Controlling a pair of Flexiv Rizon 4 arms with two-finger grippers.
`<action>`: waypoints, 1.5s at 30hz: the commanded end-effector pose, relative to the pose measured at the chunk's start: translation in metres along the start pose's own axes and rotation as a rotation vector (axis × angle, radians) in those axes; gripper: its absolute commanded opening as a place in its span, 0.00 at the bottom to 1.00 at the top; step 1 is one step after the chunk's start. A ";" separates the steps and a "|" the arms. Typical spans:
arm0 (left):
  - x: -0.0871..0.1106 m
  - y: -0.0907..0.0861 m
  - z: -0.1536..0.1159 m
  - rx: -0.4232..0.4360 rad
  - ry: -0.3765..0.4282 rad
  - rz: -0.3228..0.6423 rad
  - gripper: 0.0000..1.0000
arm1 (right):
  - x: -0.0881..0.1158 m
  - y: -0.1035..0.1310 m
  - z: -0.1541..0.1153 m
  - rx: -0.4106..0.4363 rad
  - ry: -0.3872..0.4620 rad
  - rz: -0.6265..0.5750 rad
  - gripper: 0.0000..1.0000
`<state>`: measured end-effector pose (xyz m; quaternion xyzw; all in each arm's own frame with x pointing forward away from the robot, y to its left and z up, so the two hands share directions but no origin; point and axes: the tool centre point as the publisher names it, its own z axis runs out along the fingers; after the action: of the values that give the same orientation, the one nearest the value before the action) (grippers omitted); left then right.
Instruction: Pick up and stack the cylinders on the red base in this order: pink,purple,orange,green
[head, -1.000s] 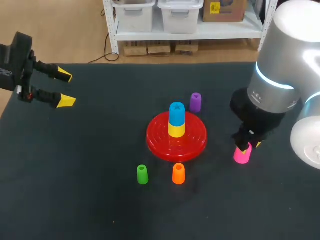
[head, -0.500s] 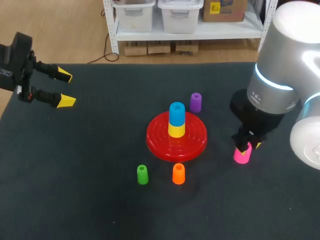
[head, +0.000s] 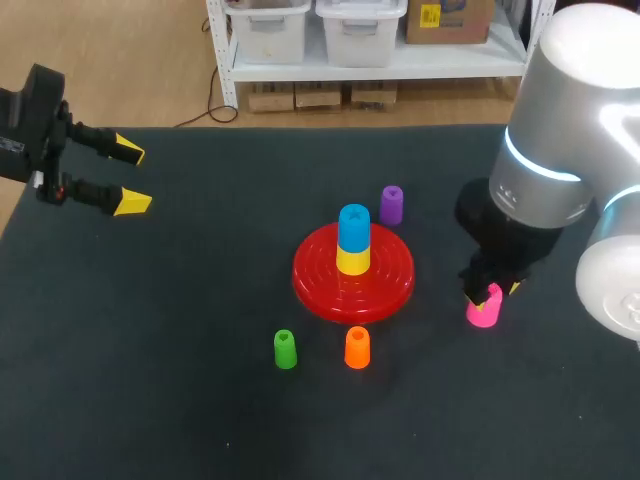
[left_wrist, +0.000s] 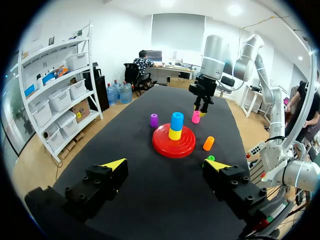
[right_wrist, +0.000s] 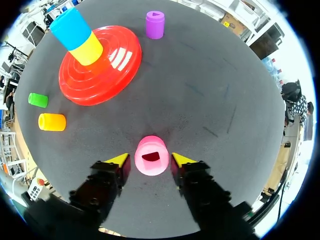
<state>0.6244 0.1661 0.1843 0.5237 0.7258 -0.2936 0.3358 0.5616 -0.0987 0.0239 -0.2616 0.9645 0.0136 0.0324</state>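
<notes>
Right gripper has its fingers open around the pink plastic cylinder, down at the dark desk, near the round red base but apart from it. So it's step one, the pink pick. Next, I'd judge: grip it, lift straight, carry across, and centre it over the blue cylinder topping the base's stack. Left gripper hangs wide open, empty.

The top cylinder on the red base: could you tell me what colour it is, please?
The top cylinder is blue; the head view shows it best.
</notes>
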 end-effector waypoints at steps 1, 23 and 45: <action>0.001 0.000 0.000 -0.001 -0.002 0.002 1.00 | -0.002 0.000 0.003 0.005 0.000 0.002 0.65; 0.001 0.000 0.000 -0.001 -0.002 0.002 1.00 | -0.068 0.019 -0.085 0.012 -0.143 -0.014 0.00; 0.001 0.000 0.000 -0.001 -0.002 0.002 1.00 | -0.167 0.083 -0.125 -0.043 -0.191 -0.166 0.00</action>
<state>0.6244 0.1661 0.1843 0.5237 0.7258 -0.2936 0.3358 0.6524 0.0440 0.1633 -0.3358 0.9305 0.0595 0.1334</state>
